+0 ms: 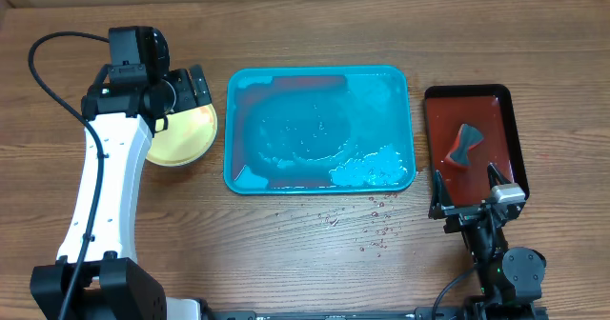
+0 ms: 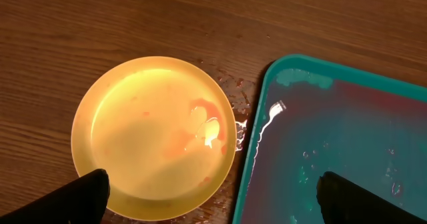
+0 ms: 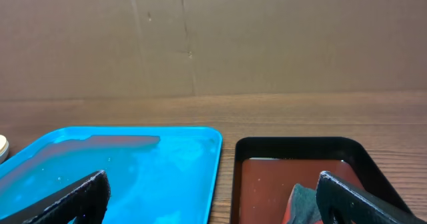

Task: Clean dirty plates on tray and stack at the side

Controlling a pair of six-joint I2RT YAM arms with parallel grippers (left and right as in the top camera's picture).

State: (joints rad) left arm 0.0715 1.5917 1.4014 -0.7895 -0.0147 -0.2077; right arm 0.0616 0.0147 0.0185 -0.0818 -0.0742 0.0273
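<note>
While left jaws hang wide over the yellow plate (image 2: 153, 137) by the surface's (image 1: 315, 268) left edge, teal tray (image 1: 286, 120) just beside, right jaws wide over the red tray (image 1: 453, 120).

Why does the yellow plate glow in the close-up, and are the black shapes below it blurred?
Left wrist view: strong light washes out the plate, with white glare on its wet smear and the tray rim; the fingers are dark and soft-edged, probably too near the lens. Right wrist view: fingers equally dark, the rest evenly lit. Overhead view: sharp and even, no harsh shadows.
</note>
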